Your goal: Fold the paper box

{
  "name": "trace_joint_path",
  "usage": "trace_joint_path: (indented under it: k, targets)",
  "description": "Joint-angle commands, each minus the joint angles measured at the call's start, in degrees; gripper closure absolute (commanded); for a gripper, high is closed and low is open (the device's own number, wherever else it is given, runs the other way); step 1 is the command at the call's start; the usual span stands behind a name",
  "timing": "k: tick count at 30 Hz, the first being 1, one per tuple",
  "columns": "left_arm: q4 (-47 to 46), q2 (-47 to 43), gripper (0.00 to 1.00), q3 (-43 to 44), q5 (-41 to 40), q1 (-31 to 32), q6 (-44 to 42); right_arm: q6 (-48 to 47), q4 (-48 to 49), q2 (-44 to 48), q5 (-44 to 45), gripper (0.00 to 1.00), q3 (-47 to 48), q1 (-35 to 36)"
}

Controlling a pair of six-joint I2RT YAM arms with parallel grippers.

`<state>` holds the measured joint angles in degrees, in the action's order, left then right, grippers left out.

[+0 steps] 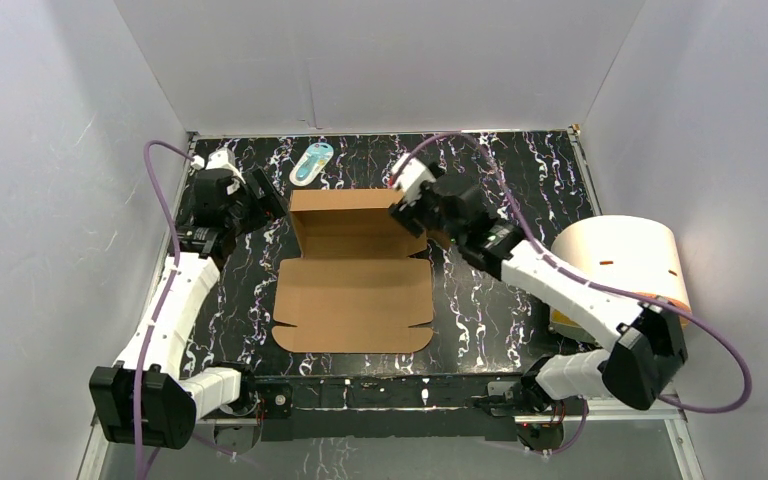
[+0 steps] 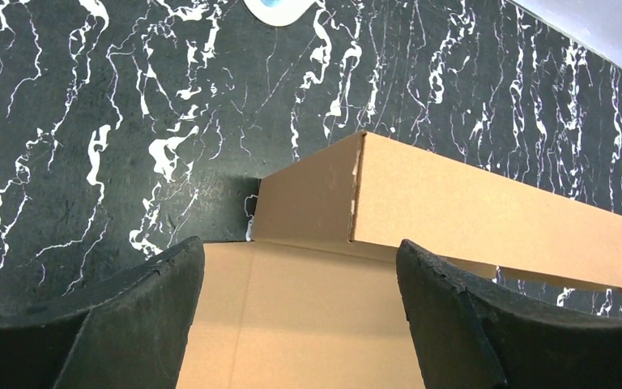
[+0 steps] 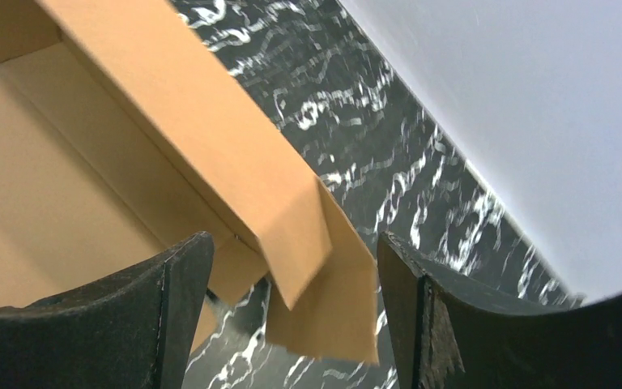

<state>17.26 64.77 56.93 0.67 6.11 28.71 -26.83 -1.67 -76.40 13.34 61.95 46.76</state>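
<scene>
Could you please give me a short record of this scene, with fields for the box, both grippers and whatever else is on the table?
paper box: centre of table, partly folded; far wall raised, near panel lying flat
left gripper: open, at the box's far left corner, holding nothing
right gripper: open, loose corner flap below its fingers, not gripped
other items: white-and-blue oval item at far edge; cream cylinder on the right
table: black with white marbling

Overhead plus wrist close-ups, paper box (image 1: 352, 275)
</scene>
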Motion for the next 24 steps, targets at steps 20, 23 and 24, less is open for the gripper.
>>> trace_joint_path:
  k: [20,23,24]
  targets:
    - [2.2,-10.5,0.16,-3.0,-2.3,20.5,13.7,20.9,20.8,9.1,-11.4,0.29,-20.8,-19.8]
    - [-2.4,-9.9,0.16,-5.6,-4.4,25.1,15.8,20.7,25.4,8.8,-11.8,0.33,-23.4,-20.0]
    - [-3.7,-9.3,0.16,-6.2,-5.2,26.4,16.3,20.6,27.6,8.7,-12.0,0.34,-24.5,-20.0]
